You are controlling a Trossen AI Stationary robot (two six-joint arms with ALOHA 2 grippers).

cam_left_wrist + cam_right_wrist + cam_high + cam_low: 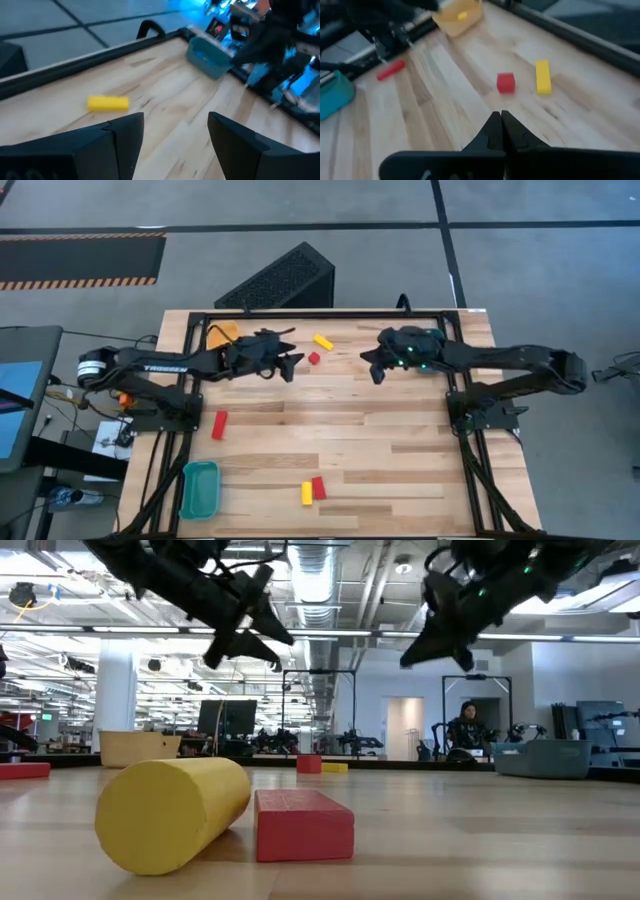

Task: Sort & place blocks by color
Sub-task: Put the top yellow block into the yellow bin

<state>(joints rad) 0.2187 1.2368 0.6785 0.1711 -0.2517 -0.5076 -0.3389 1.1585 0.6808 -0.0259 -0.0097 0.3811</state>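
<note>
Left pincer (pixel 291 361) half-open, empty; red cube (pixel 314 359) just beside at three o'clock, yellow bar (pixel 323 341) lying diagonal beyond; right pincer (pixel 372 368) shut, farther.

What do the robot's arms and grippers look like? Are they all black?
Mostly, yes. Both arms are dark and jointed. The left arm has white lettering along it and a pale ring near its base. The right arm has small green lights near its wrist. Each gripper, like the left gripper and right gripper, has two dark wedge-shaped fingers.
</note>
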